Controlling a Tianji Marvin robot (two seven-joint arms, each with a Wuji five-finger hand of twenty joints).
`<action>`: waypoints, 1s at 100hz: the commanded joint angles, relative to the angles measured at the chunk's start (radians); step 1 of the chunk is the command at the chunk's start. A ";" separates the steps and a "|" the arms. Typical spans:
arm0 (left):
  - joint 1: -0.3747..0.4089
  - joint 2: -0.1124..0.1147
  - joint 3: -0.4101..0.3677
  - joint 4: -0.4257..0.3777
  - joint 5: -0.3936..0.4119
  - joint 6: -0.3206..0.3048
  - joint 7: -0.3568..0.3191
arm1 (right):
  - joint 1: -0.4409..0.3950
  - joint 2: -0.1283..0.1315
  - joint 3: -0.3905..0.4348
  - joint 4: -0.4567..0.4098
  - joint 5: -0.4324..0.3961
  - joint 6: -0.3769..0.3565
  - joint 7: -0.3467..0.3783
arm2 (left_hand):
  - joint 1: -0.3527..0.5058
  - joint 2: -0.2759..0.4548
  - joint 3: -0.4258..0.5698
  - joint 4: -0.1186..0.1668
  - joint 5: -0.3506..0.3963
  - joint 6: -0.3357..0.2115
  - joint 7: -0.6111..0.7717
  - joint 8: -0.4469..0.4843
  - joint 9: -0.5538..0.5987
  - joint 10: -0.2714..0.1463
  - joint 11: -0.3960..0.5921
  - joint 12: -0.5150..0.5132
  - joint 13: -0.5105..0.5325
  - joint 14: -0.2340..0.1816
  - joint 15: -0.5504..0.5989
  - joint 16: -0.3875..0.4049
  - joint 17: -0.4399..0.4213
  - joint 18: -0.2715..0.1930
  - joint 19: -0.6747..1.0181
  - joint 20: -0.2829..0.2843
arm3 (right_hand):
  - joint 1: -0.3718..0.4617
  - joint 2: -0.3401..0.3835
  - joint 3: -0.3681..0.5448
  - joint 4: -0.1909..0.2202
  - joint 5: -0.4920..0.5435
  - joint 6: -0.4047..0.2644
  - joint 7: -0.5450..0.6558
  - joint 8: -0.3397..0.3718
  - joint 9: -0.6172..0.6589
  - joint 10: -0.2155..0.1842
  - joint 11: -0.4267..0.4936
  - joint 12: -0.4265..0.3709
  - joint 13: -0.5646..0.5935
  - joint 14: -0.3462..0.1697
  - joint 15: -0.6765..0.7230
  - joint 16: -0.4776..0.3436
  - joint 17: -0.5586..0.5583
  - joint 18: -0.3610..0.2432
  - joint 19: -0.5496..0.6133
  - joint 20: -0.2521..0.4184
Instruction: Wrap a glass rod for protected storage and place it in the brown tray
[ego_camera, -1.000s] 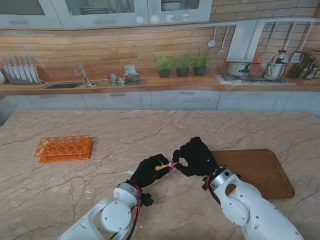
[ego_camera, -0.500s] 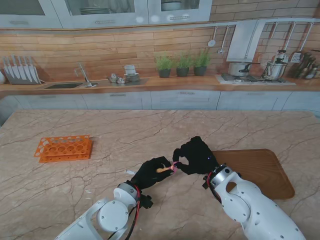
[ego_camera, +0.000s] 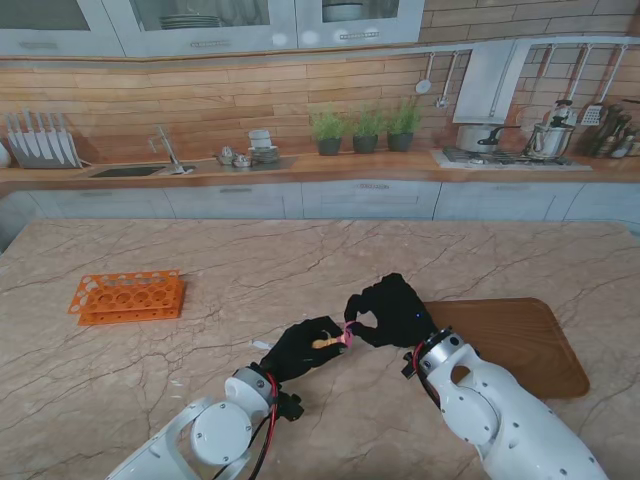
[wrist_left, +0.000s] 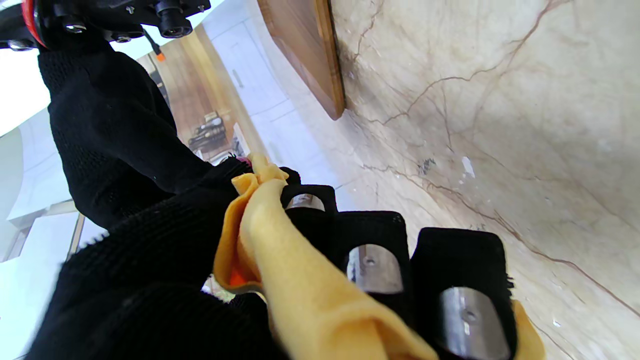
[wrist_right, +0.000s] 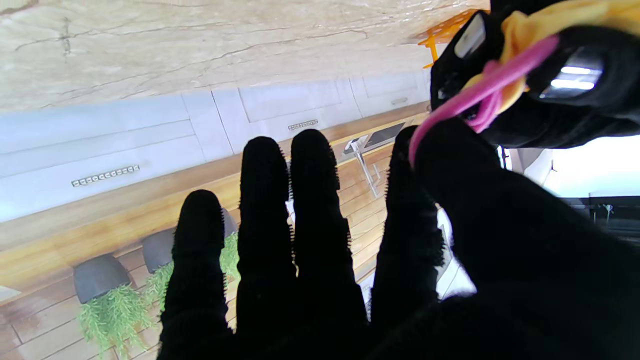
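My left hand (ego_camera: 300, 345) is shut on a yellow cloth bundle (ego_camera: 324, 341) held above the table; the glass rod is hidden inside the cloth (wrist_left: 295, 280). A pink rubber band (wrist_right: 470, 95) is looped round the end of the bundle (wrist_right: 530, 25). My right hand (ego_camera: 392, 313) meets that end and pinches the pink band (ego_camera: 349, 330) between thumb and index finger, the other fingers (wrist_right: 300, 210) stretched out. The brown tray (ego_camera: 515, 345) lies on the table just right of my right hand, with nothing visible in it. Its edge (wrist_left: 320, 55) shows in the left wrist view.
An orange test-tube rack (ego_camera: 127, 296) stands at the left of the marble table (ego_camera: 300, 260). Something small and pale (ego_camera: 262, 346) lies on the table beside my left hand. Kitchen counter, sink and potted plants (ego_camera: 365, 130) run along the far wall.
Both hands stay together at the bundle's end. The left arm has shifted slightly nearer to me; the right hand barely moved.
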 joint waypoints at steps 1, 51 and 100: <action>0.011 -0.002 0.004 -0.008 -0.003 -0.006 -0.008 | 0.001 -0.008 -0.001 -0.003 0.002 0.000 0.000 | 0.033 -0.044 0.090 0.051 0.070 -0.041 0.032 0.027 0.059 -0.032 0.080 0.012 0.018 -0.013 0.169 0.019 0.025 -0.003 0.260 0.029 | 0.040 0.062 0.029 -0.005 -0.001 -0.098 0.028 0.004 -0.019 0.012 0.012 0.018 0.008 -0.027 0.000 -0.002 -0.013 -0.009 0.010 -0.005; 0.017 0.003 0.001 -0.017 -0.007 -0.019 -0.019 | -0.011 -0.014 -0.006 -0.012 0.026 0.070 0.009 | 0.032 -0.044 0.091 0.050 0.071 -0.041 0.031 0.028 0.059 -0.032 0.079 0.014 0.018 -0.013 0.169 0.019 0.025 -0.004 0.260 0.031 | -0.162 -0.002 0.025 0.007 -0.113 0.021 0.000 -0.017 -0.101 0.037 0.014 0.027 -0.037 -0.006 -0.010 0.003 -0.031 0.005 -0.010 0.008; 0.015 0.004 0.007 -0.017 0.009 -0.011 -0.018 | -0.026 -0.018 -0.008 -0.038 0.039 0.144 0.025 | 0.035 -0.035 0.080 0.046 0.061 -0.044 0.026 0.034 0.054 -0.035 0.078 0.017 0.018 -0.015 0.169 0.019 0.026 -0.007 0.260 0.030 | -0.124 -0.045 -0.138 0.075 0.013 -0.040 0.183 0.286 -0.157 0.049 0.054 0.042 -0.053 0.007 -0.008 0.003 -0.040 0.021 -0.008 0.023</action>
